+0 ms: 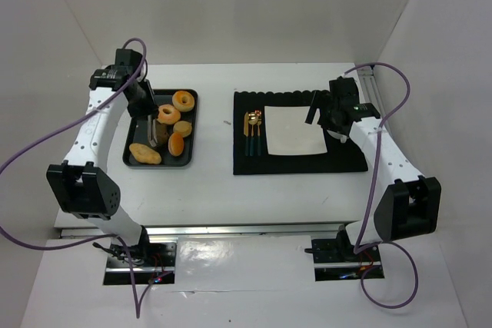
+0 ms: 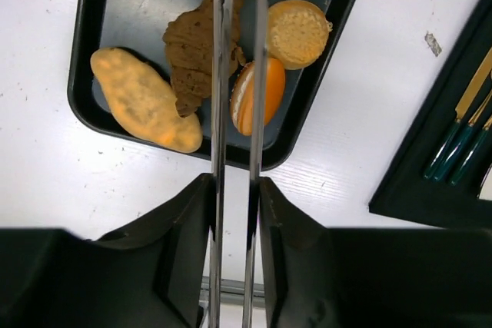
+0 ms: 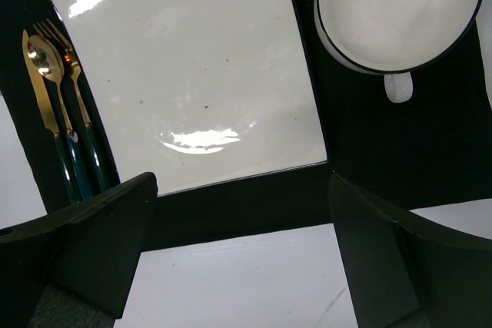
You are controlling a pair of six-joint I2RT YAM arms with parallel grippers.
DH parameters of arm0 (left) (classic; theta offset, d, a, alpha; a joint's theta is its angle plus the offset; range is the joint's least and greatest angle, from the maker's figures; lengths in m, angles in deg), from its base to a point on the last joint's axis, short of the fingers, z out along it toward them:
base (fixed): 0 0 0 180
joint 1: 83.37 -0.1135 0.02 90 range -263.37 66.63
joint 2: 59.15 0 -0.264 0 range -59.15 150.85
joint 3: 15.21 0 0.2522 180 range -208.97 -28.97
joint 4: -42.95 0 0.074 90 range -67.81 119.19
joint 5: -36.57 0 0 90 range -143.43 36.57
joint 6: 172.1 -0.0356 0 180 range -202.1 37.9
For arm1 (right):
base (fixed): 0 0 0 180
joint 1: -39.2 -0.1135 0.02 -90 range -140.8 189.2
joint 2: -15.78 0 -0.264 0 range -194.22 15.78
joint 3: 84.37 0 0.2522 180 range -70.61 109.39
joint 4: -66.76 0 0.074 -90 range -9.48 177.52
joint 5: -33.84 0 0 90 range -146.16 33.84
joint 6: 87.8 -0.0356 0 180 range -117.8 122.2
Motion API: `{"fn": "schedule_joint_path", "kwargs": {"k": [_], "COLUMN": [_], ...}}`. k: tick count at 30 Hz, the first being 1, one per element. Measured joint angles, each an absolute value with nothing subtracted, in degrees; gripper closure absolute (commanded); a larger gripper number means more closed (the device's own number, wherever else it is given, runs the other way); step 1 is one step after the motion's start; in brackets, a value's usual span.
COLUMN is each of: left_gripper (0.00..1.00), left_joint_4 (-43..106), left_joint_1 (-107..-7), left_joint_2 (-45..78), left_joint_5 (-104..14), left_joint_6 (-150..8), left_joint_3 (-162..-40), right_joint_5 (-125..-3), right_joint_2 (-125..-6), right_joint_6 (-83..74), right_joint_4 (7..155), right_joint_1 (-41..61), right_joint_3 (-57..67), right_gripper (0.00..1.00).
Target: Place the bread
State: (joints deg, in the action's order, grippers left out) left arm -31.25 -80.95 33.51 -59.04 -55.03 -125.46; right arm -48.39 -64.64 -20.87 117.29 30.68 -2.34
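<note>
A black tray (image 1: 134,144) at the left holds several breads: two ring doughnuts (image 1: 183,101), a round bun (image 2: 298,32), an orange filled bun (image 2: 265,101), a long golden loaf (image 2: 146,101) and a dark brown croissant (image 2: 192,55). My left gripper (image 2: 234,190) holds metal tongs (image 2: 220,74). The tong arms reach over the tray between the croissant and the orange bun; their tips run out of view at the top. My right gripper (image 3: 242,190) is open and empty above the near edge of the white square plate (image 3: 192,74).
The plate (image 1: 292,130) lies on a black placemat (image 1: 300,160). Gold and green cutlery (image 1: 254,130) lies left of the plate, also in the right wrist view (image 3: 58,113). A white cup with a dark rim (image 3: 400,9) stands right of the plate.
</note>
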Motion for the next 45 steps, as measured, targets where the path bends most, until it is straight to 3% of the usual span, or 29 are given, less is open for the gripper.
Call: {"fn": "schedule_joint_path", "kwargs": {"k": [5,16,19,42,45], "left_gripper": [0.49,0.47,0.40,0.40,0.47], "left_joint_4": [-32.28,-30.53,-29.44,-22.18,-21.61], "left_joint_1": [-83.49,-89.54,-91.53,-94.70,-94.72], "left_joint_2": [33.69,37.34,38.69,46.26,46.76], "left_joint_5": [-56.85,-50.69,-48.98,-41.29,-41.20], "left_joint_6": [-55.14,-54.90,-54.88,-53.46,-53.02], "left_joint_3": [-125.83,-125.72,-125.19,-122.31,-122.31], "right_joint_5": [-48.41,-48.41,-48.43,-48.47,-48.71], "right_joint_2": [-64.64,-64.64,-64.66,-68.38,-68.82], "right_joint_6": [-20.89,-20.89,-20.89,-20.89,-20.89], "right_joint_4": [117.27,117.27,117.27,117.18,117.16], "right_joint_1": [30.44,30.44,30.44,30.31,30.07], "right_joint_3": [-2.34,-2.34,-2.34,-2.32,-2.30], "right_gripper": [0.01,0.01,0.01,0.01,0.01]}}
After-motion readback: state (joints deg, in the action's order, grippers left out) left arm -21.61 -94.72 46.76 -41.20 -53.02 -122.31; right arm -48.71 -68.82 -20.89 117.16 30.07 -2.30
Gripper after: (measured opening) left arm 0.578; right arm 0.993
